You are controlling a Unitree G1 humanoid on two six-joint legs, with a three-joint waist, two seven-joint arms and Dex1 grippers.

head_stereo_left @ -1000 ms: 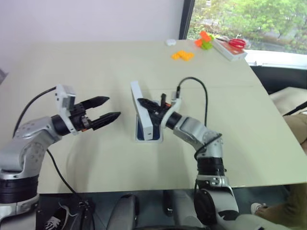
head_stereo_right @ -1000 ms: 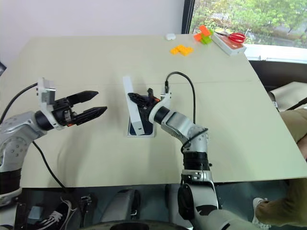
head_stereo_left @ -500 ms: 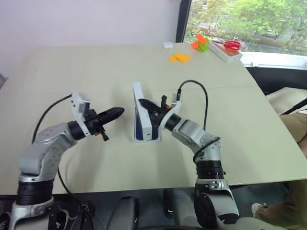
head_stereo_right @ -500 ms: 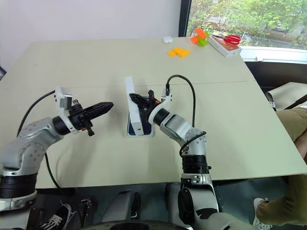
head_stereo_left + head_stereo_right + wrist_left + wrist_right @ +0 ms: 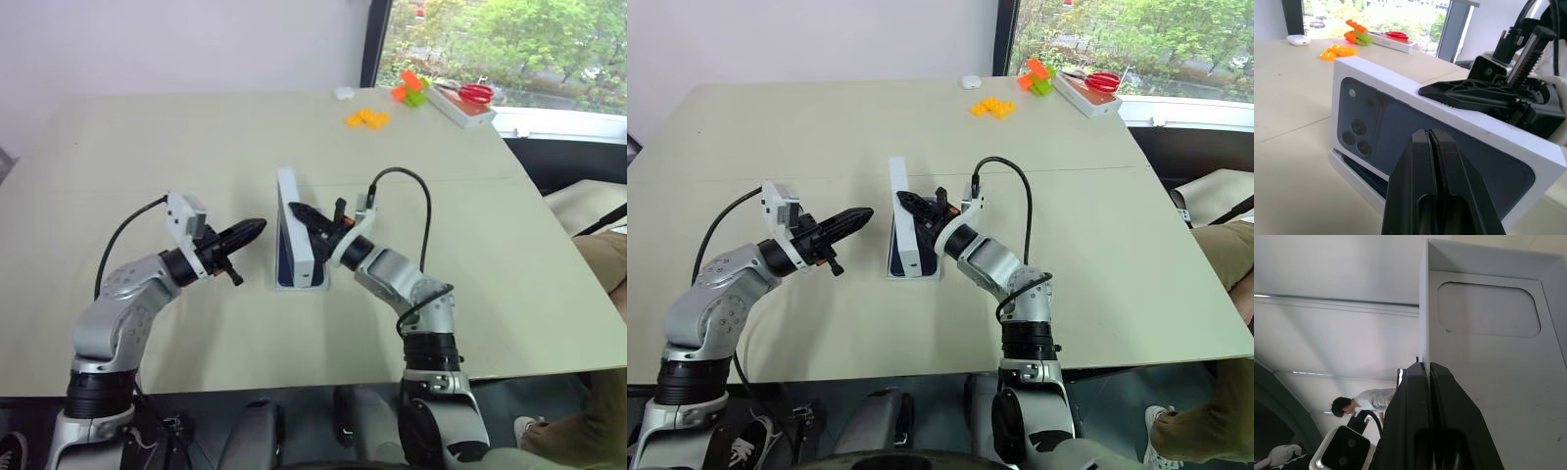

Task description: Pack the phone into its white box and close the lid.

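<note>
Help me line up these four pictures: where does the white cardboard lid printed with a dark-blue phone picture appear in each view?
Left eye view: white cardboard lid standing on edge at table centre.
Right eye view: the same, centre.
Left wrist view: its printed outer face, beyond the shut left pincer.
Right wrist view: its plain inner face.
Shared landmark: the right pincer on the lid's upper edge.

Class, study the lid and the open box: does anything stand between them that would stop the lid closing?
Only the right claw: it pinches the top edge of the upright lid and reaches across above the box, where the phone lies. Nothing else visible stands between them.
</note>
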